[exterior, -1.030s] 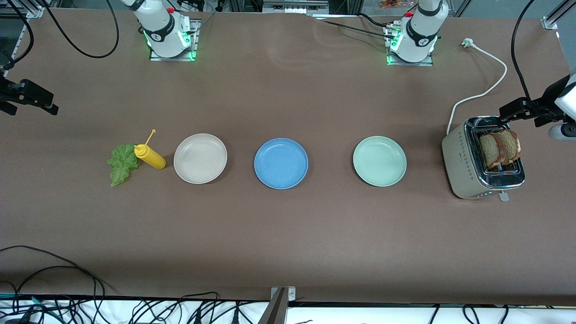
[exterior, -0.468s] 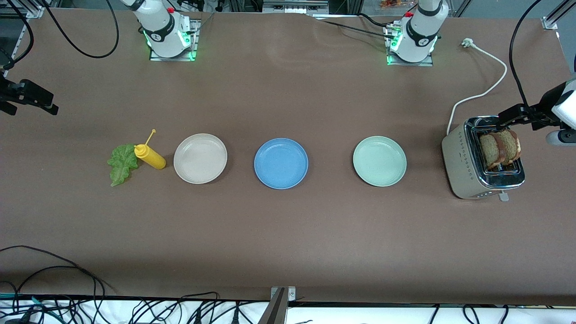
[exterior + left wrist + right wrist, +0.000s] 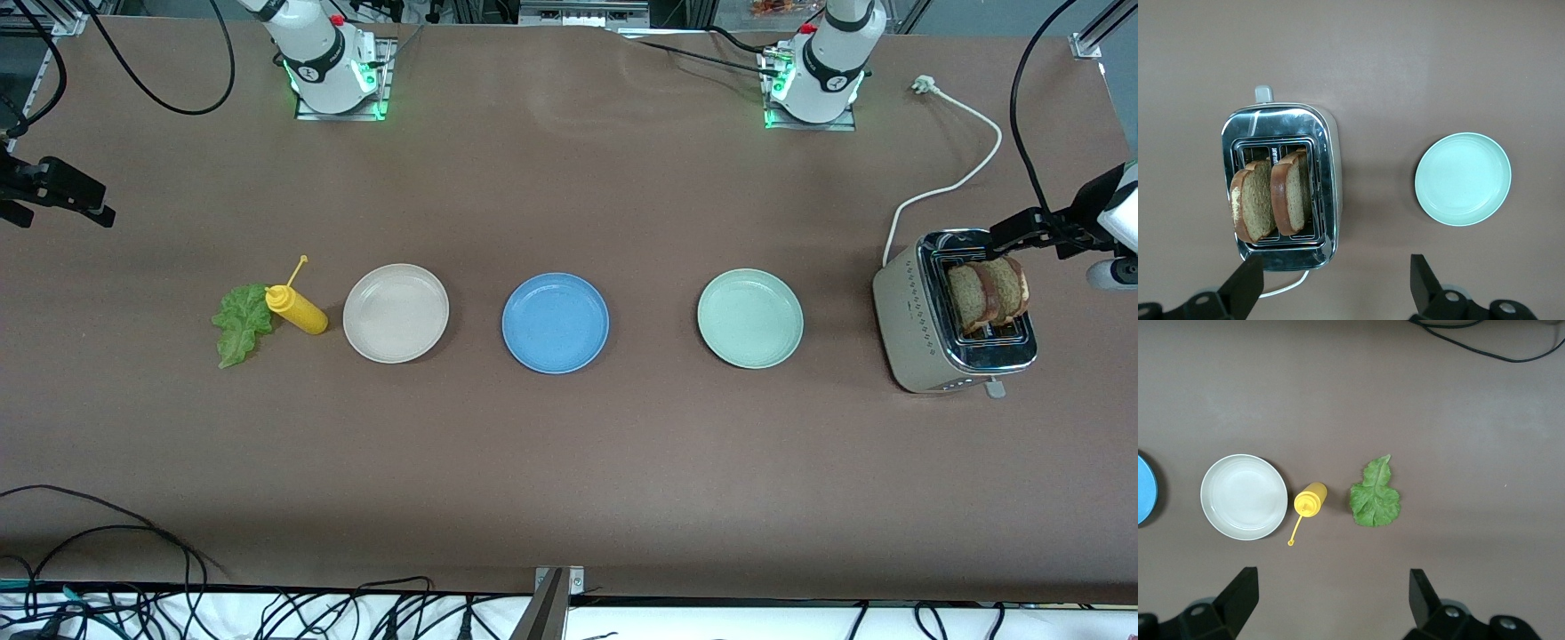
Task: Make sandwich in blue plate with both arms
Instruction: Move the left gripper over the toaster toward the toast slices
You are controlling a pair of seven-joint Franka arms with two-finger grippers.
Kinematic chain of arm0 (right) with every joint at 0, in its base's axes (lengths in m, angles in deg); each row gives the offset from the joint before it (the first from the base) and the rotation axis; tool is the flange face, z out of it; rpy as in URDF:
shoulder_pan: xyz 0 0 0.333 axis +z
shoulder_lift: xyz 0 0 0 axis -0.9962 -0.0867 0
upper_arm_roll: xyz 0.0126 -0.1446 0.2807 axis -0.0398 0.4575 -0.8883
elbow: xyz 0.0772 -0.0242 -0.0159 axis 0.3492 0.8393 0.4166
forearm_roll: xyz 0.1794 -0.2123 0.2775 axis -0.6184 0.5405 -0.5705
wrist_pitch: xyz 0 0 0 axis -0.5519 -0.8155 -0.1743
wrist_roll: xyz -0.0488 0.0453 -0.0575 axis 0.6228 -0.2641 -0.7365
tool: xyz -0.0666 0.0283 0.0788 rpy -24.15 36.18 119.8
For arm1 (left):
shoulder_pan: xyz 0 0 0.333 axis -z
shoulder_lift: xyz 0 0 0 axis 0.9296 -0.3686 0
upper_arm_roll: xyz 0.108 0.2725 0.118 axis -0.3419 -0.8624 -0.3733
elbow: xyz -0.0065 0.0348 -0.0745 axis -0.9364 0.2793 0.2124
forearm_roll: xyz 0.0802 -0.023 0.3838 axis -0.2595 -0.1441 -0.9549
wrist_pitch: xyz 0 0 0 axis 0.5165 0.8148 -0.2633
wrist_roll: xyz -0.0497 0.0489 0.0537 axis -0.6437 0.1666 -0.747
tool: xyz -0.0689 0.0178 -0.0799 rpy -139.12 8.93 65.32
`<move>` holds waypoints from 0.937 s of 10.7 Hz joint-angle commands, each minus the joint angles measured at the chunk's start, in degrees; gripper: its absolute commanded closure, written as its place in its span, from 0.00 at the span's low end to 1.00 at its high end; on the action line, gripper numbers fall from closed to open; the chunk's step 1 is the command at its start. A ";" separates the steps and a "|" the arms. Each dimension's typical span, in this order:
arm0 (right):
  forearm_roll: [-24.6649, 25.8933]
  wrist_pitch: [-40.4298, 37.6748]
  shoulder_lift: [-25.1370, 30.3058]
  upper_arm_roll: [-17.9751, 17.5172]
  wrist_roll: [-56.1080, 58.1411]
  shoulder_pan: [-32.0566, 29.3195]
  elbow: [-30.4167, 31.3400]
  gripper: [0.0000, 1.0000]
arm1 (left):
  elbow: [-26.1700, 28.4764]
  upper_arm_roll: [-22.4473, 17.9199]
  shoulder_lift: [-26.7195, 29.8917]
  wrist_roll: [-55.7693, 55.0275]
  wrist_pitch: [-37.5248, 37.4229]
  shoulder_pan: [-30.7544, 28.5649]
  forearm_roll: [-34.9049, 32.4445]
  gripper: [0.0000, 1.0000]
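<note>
The left jaws (image 3: 1331,287) hung wide open and empty above the toaster (image 3: 1281,187) holding two bread slices (image 3: 1275,199), while the right jaws (image 3: 1331,603) waited, open and empty, above the lettuce leaf (image 3: 1375,495).

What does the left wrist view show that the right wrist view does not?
Only the left wrist view shows the toaster with two bread slices standing in its slots, and the pale green plate. Only the right wrist view shows the lettuce leaf, the yellow squeeze bottle, the beige plate and an edge of the blue plate. Both share the brown table and, each time, that arm's own open jaws up over it.
</note>
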 commanded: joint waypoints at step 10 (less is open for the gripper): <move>-0.43 -0.33 0.04 -0.13 0.32 -0.26 -0.73 0.00 | 9.98 -4.30 0.31 0.34 10.19 0.44 -2.10 0.04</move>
